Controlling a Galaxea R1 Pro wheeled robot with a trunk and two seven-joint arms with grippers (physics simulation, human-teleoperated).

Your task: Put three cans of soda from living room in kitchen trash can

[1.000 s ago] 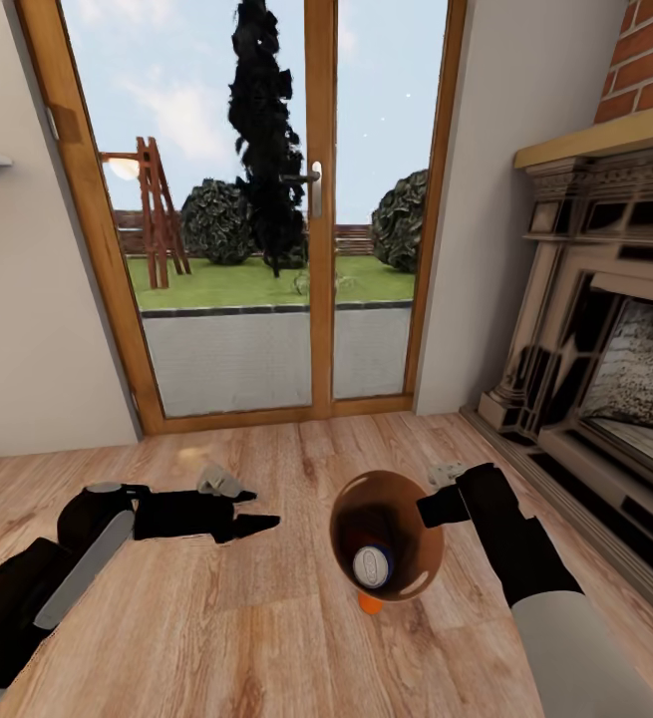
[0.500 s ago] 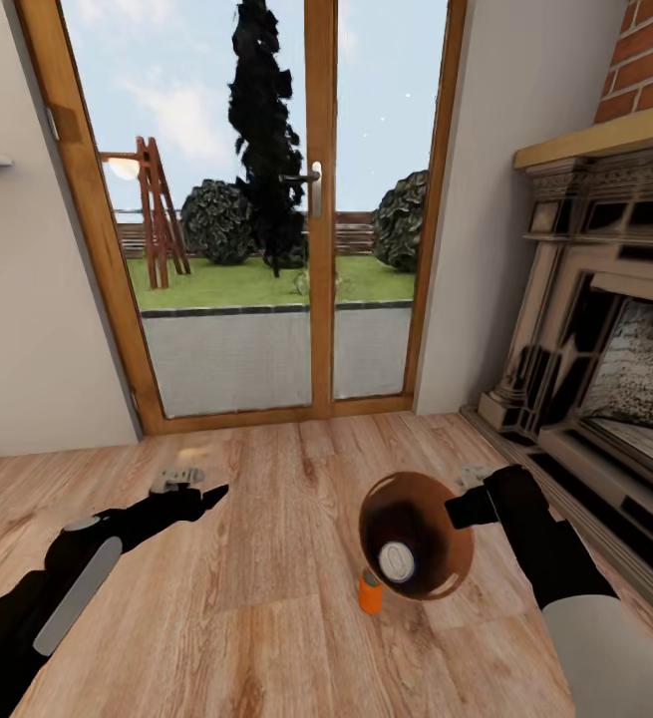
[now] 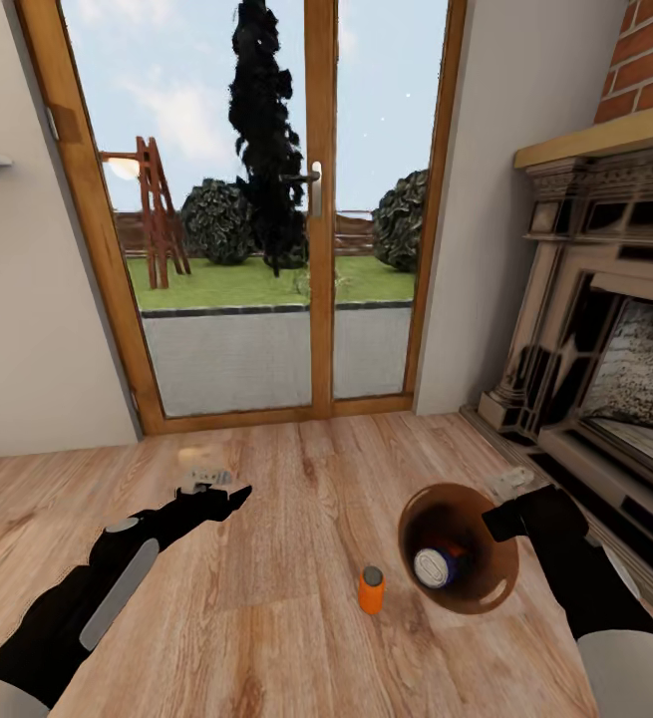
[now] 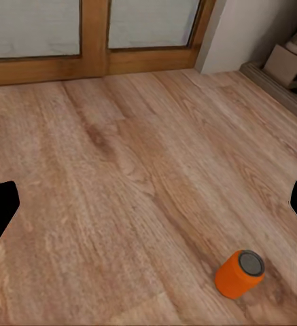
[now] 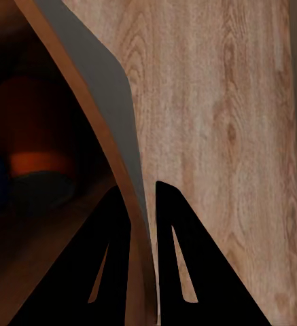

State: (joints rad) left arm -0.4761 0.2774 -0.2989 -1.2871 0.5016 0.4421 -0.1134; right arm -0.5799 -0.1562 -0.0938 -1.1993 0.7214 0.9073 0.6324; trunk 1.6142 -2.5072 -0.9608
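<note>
A small orange soda can (image 3: pixel 370 590) with a grey top is seen standing upright on the warm, grained plank floor (image 3: pixel 266 598), just beside the trash can (image 3: pixel 490 588). The tapered bin, brown and glossy inside, is tilted with its mouth facing the camera; a blue can with a silver end (image 3: pixel 434 566) lies within, and an orange shape behind it is too dark to identify. The right gripper (image 5: pixel 143 204) is clenched on the bin's thin rim. The left gripper (image 3: pixel 228 492) is extended low over the floor, its fingers spread apart.
</note>
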